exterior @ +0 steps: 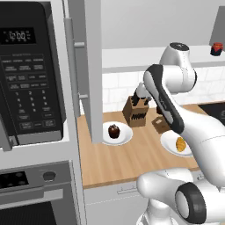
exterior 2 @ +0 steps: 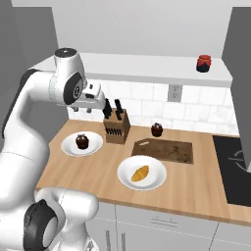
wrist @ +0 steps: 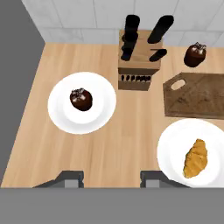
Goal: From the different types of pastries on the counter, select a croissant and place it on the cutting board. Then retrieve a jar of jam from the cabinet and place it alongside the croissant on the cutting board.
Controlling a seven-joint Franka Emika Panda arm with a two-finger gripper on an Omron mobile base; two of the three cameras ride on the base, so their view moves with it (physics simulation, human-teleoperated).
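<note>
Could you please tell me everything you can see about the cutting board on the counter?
The cutting board is a flat, dark brown rectangle with a wood-grain look and a slot-shaped handle hole near one end. It lies flat on the counter with nothing on it. The knife block stands beside the handle end, a dark muffin sits just behind it toward the wall, and the croissant lies on its white plate in front. Nothing visibly touches it.

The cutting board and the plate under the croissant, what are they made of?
The cutting board looks like dark brown wood with a dull finish: grain streaks run across it. The plate under the croissant looks like smooth white ceramic, though plain white plastic would look the same in a rendered picture.
</note>
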